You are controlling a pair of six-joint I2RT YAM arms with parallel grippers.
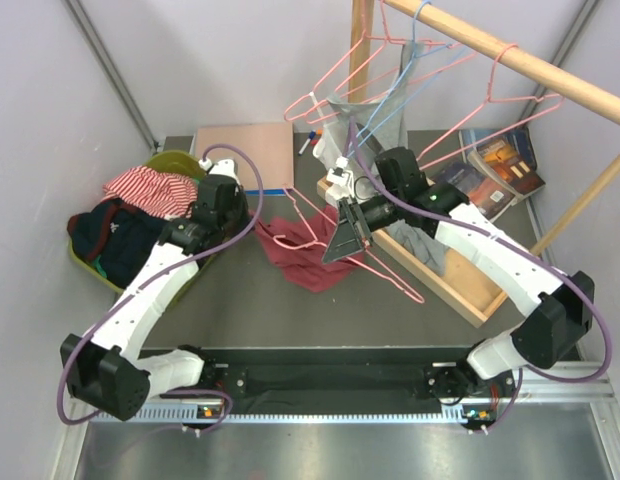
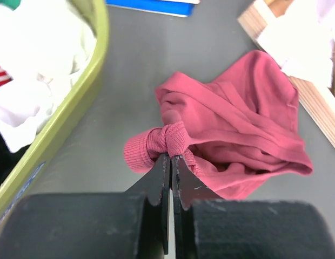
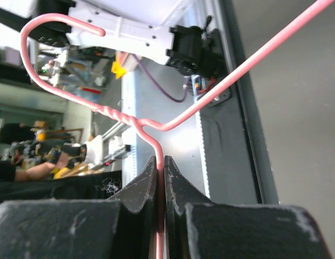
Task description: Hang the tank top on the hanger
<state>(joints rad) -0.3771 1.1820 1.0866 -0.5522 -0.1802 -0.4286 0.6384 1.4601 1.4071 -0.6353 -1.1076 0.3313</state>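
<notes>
Tank top [image 2: 232, 124] — soft, crumpled maroon — pinched by left pincer [image 2: 171, 157]; right pincer [image 3: 161, 159] pinches pink wire hanger [image 3: 248, 67].

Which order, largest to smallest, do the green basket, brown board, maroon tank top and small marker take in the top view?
1. green basket.
2 and 3. brown board and tank top look alike; the top is crumpled and partly hidden, so unranked.
4. marker, clearly smallest.

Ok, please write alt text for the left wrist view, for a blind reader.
The left gripper is shut on a bunched edge of the maroon tank top, which lies crumpled on the dark table. A green basket of clothes is at left, a wooden frame at upper right.
</notes>
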